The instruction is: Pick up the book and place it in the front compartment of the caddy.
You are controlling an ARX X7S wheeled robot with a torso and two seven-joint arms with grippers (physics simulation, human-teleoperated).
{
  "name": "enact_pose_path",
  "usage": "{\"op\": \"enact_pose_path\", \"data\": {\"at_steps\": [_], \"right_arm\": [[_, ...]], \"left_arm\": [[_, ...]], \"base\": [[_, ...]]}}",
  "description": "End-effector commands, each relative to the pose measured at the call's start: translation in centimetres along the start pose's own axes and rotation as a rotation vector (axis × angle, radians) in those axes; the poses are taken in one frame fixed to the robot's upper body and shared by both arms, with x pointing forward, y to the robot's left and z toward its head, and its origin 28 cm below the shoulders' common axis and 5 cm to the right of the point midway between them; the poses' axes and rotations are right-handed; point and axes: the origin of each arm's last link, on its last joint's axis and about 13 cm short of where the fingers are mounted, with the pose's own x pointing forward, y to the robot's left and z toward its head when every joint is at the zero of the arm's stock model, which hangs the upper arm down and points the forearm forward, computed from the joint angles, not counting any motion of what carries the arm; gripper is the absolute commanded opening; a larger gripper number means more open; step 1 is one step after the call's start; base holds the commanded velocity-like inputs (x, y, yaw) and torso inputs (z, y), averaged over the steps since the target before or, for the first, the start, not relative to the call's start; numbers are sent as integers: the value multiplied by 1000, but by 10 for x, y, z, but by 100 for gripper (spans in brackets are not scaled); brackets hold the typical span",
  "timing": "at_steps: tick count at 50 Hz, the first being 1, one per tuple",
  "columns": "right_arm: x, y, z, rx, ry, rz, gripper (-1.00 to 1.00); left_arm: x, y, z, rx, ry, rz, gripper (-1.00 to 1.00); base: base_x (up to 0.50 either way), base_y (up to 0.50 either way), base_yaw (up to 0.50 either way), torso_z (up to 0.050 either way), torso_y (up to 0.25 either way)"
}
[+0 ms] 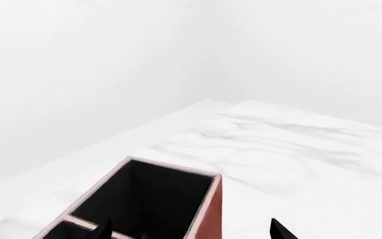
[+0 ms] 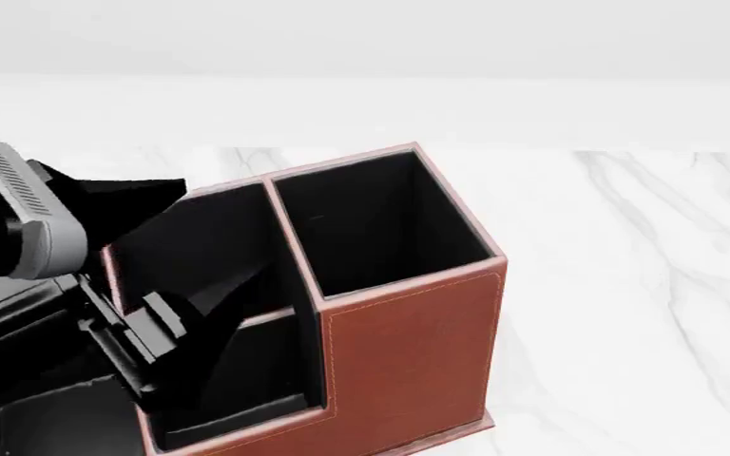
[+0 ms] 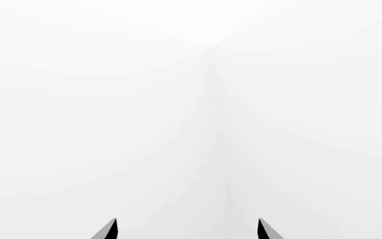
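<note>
Left gripper (image 2: pixel 220 309): spread apart, holding nothing, over caddy (image 2: pixel 403 351) front cells | right gripper (image 3: pixel 186 230): spread, empty | book: I cannot see it | step: release judged done; next: retract.

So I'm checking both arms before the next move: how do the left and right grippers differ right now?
The left gripper hangs over the caddy; the right gripper faces only blank white. The left shows in the head view; the right does not. Both have fingertips spread apart, open, with nothing between them.
</note>
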Motion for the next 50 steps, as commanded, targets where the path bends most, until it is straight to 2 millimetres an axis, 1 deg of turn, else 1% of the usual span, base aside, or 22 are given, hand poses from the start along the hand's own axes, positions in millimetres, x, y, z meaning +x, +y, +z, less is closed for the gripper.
{"op": "enact_pose_path", "data": {"at_steps": [1,2,6,8,15,16,18,20,24,26,29,30,34,39,46,50], "right_arm": [[4,-1,-4,31,16,-5,100],[4,-1,-4,31,15,-5,100],[4,-1,-4,31,14,-7,100],[5,0,-4,31,14,-5,100],[4,-1,-3,34,11,-8,100],[4,-1,-2,35,11,-8,100],[4,-1,-2,35,11,-8,100],[5,0,-2,36,10,-8,100],[5,0,-2,38,10,-8,100],[5,0,-2,39,10,-9,100],[4,0,-1,39,9,-9,100],[4,0,-1,36,9,-9,100],[5,0,-2,36,9,-8,100],[5,0,-2,34,9,-9,100],[5,0,-2,34,10,-7,100],[5,0,-2,37,8,-6,100]], "left_arm": [[4,-6,-15,70,143,-153,100],[5,-6,-19,115,166,-153,100],[7,-6,-21,122,172,-163,100],[11,-6,-24,104,223,-161,100],[13,-6,-24,95,226,-193,100],[12,-6,-24,86,248,-213,100],[13,-5,-24,76,261,-199,100],[14,-5,-21,65,279,-237,100],[15,-5,-22,114,256,-252,100],[16,-2,-24,109,262,-239,100],[14,-3,-25,110,274,-279,100],[12,-5,-25,94,271,-323,100],[13,-6,-26,40,293,-320,100],[10,-11,-26,-8,292,-373,100],[5,-19,-24,9,278,-418,100],[3,-21,-26,10,286,-436,100]], "base": [[0,0,0,0,0],[0,0,0,0,0],[0,0,0,0,0],[0,0,0,0,0],[0,0,0,0,0],[0,0,0,0,0],[0,0,0,0,0],[0,0,0,0,0],[0,0,0,0,0],[0,0,0,0,0],[0,0,0,0,0],[0,0,0,0,0],[0,0,0,0,0],[0,0,0,0,0],[0,0,0,0,0],[0,0,0,0,0]]}}
